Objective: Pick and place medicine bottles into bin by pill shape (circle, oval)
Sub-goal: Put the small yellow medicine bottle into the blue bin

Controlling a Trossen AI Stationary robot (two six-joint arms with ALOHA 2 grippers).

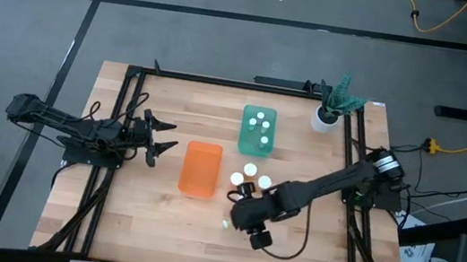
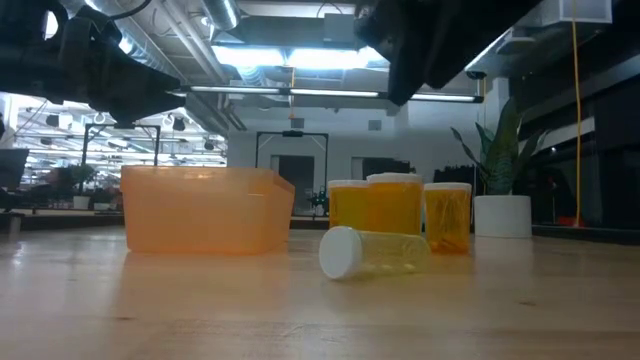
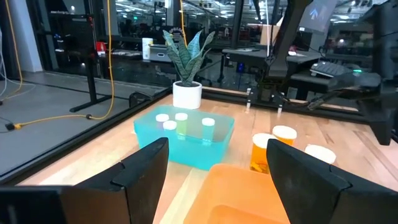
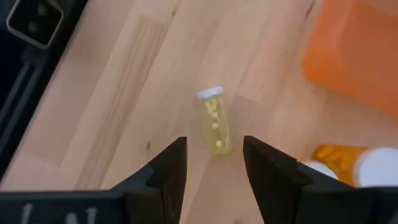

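As no label text is legible, right end effector [image 4: 211,168] gapes over toppled bottle [image 4: 214,119].

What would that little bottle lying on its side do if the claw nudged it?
The fallen bottle is a smooth cylinder lying flat on the wood table, so it would probably roll sideways. Only a few pills show inside, so it is likely light and easily shoved. The right gripper, fingers open, hangs above it; its clear plastic may be slippery to pinch.
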